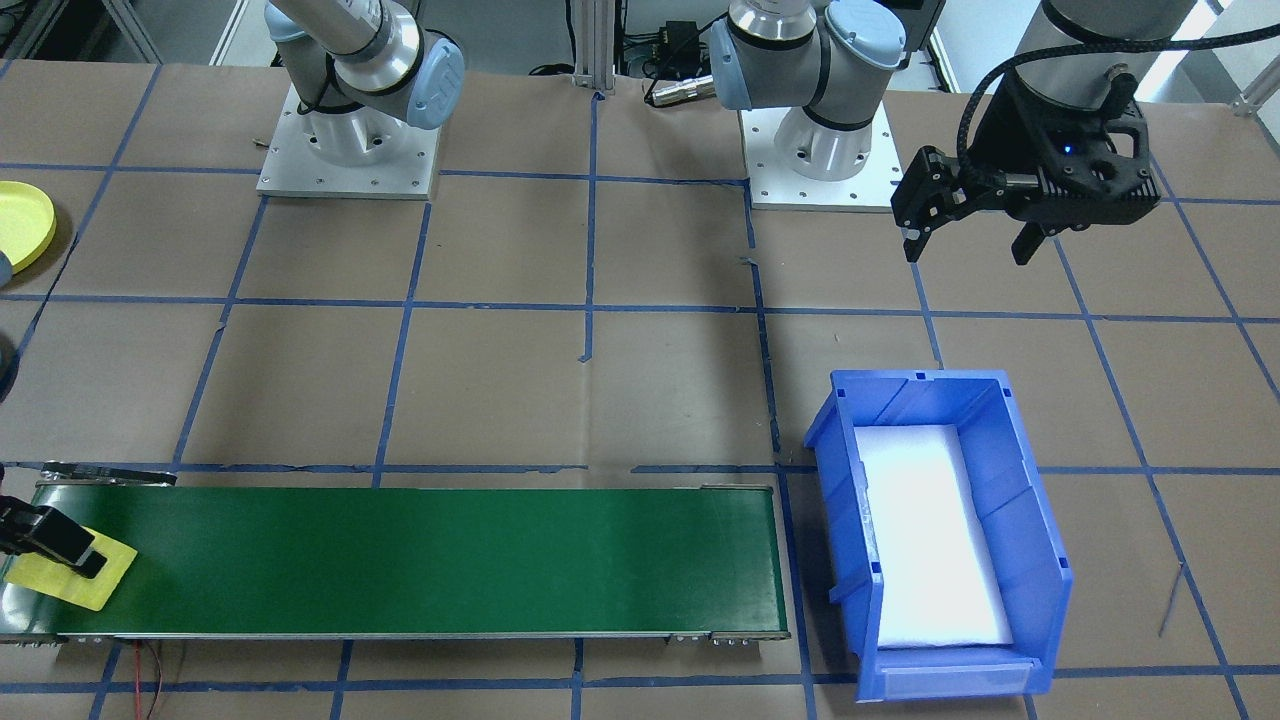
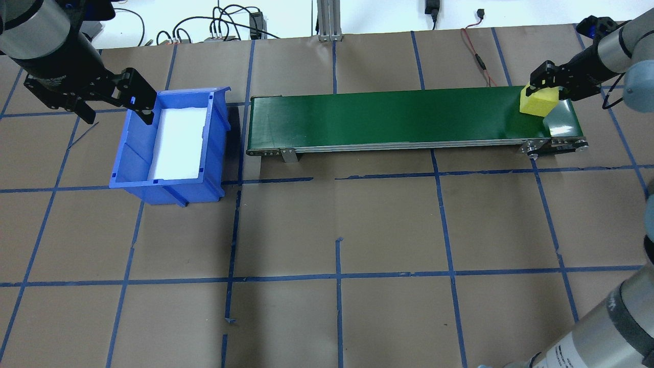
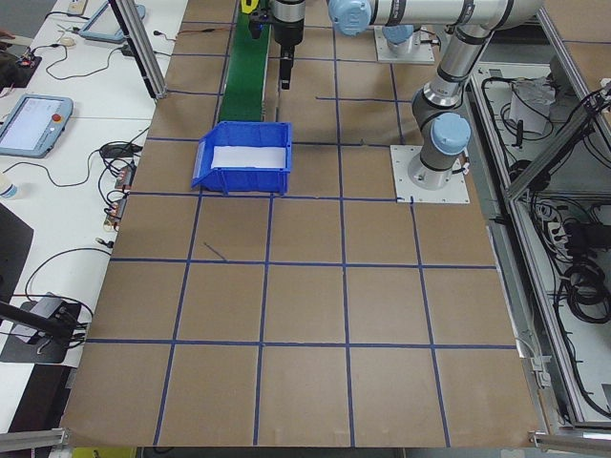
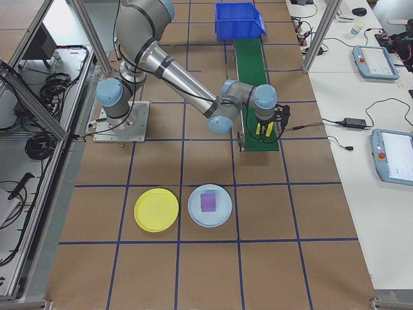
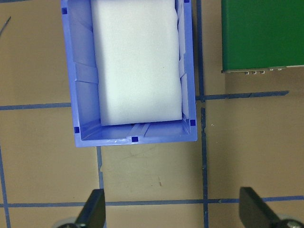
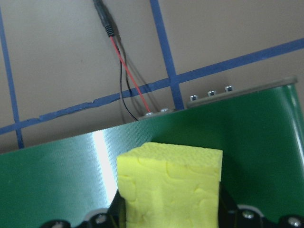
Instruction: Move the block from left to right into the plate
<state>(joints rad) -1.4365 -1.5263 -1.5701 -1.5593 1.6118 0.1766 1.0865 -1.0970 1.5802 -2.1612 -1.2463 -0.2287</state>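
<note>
The yellow foam block is over the right end of the green conveyor belt. My right gripper is shut on it, one finger on each side. I cannot tell whether the block still touches the belt. The yellow plate lies flat on the table on my right, nearer my base than the belt, with nothing in it. My left gripper hangs open and holds nothing, beside the blue bin.
The blue bin with a white pad inside stands off the belt's left end. A light blue plate holding a purple block lies beside the yellow plate. A red and black wire trails past the belt's far edge.
</note>
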